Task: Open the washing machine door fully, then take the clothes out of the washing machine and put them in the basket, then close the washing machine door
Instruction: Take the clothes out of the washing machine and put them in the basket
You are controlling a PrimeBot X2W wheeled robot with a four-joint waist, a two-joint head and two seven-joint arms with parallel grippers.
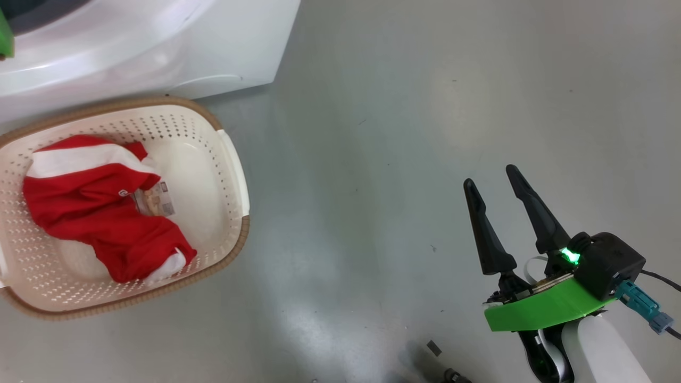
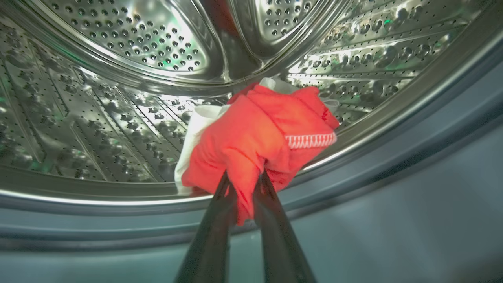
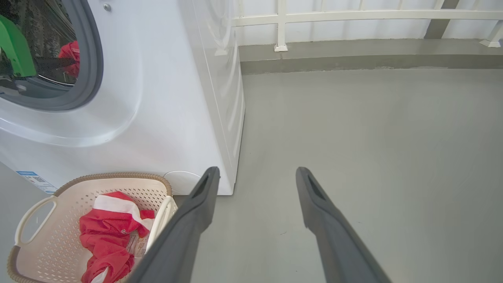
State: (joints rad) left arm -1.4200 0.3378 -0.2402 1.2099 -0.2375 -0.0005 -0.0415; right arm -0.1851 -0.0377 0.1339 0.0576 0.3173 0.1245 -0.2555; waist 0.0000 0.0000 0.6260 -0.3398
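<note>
Inside the steel drum of the washing machine, my left gripper is shut on a red garment with white parts, bunched at the drum's front lip. The right wrist view shows that garment through the grey-ringed opening, beside my left arm's green bracket. On the floor in front of the machine stands the cream basket, with another red and white garment lying in it. My right gripper hangs open over bare floor, right of the basket. The washing machine door is out of view.
Grey floor spreads to the right of the machine and basket. A white railing and a low kerb run along the back. A small scrap lies on the floor near my base. A blue label sits low on the machine's front.
</note>
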